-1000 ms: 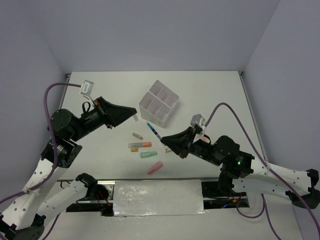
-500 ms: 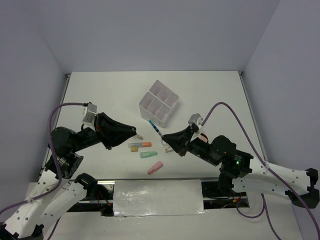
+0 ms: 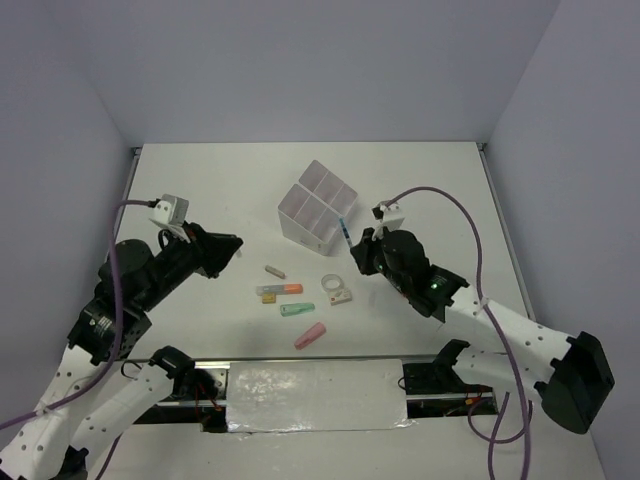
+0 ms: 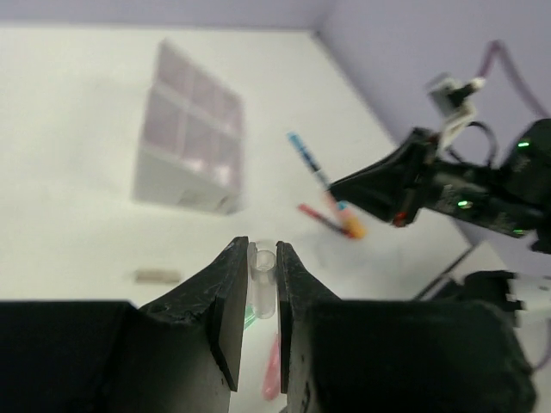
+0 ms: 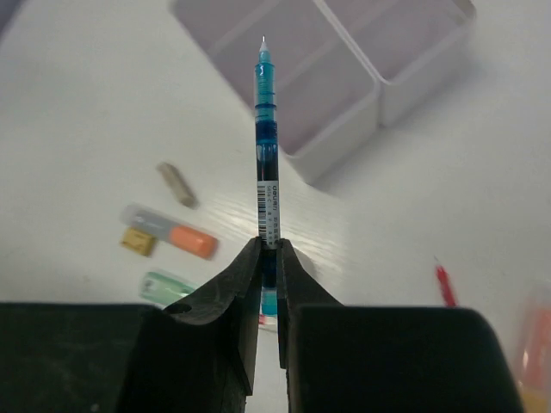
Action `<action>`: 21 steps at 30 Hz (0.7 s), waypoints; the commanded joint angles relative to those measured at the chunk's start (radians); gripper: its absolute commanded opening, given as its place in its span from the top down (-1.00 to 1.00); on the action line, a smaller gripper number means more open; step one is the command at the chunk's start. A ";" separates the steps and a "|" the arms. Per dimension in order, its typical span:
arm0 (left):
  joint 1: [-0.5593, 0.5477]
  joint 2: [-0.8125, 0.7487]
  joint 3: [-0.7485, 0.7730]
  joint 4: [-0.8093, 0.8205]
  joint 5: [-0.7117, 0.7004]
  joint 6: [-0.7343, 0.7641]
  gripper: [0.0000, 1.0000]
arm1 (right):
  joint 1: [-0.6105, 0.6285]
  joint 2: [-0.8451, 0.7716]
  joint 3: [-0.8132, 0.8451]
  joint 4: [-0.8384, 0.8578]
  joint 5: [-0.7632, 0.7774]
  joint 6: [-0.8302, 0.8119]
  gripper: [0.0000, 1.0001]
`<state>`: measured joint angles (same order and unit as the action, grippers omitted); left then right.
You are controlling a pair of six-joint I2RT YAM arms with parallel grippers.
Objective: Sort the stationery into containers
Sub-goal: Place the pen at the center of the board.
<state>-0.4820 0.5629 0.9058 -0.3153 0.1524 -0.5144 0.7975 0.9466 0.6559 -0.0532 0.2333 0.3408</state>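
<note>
- Right gripper (image 5: pixel 269 248) is clamped on the blue pen (image 5: pixel 266 163), held up near the divided box (image 5: pixel 337 144).
- Left gripper (image 4: pixel 263 254) pinches a small clear piece (image 4: pixel 263 274), possibly a cap.
- Carry the pen's tip over one compartment, lower, then let go.

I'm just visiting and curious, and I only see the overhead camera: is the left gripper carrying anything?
Observer: Yes. Its wrist camera shows the left gripper shut on a small clear plastic tube.
Operator: And the other one?
Observer: The right gripper pinches the thin blue pen, its fine tip pointing toward the translucent white divided plastic box.
Operator: Anything hidden underneath it?
Observer: A thin red pen lies on the white table there.
</note>
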 commanded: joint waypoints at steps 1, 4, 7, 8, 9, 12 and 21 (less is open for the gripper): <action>0.002 0.025 0.016 -0.205 -0.211 0.042 1.00 | -0.075 0.061 -0.047 -0.039 -0.011 0.109 1.00; 0.003 -0.009 -0.028 -0.197 -0.229 0.063 1.00 | -0.121 0.135 -0.103 0.022 -0.066 0.153 1.00; 0.002 -0.041 -0.076 -0.179 -0.243 0.085 1.00 | -0.130 0.173 -0.134 0.050 -0.072 0.178 1.00; 0.003 -0.047 -0.085 -0.174 -0.243 0.088 1.00 | -0.133 0.201 -0.137 0.050 -0.083 0.196 1.00; 0.003 -0.046 -0.099 -0.169 -0.241 0.089 1.00 | -0.135 0.217 -0.134 0.050 -0.089 0.204 1.00; 0.003 -0.034 -0.096 -0.168 -0.225 0.099 1.00 | -0.135 0.287 -0.125 0.050 -0.084 0.227 1.00; 0.003 -0.046 -0.110 -0.150 -0.168 0.111 1.00 | -0.136 0.351 -0.125 0.070 -0.110 0.236 0.57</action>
<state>-0.4816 0.5316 0.7998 -0.5133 -0.0456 -0.4351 0.6647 1.3048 0.5163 -0.0368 0.1329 0.5613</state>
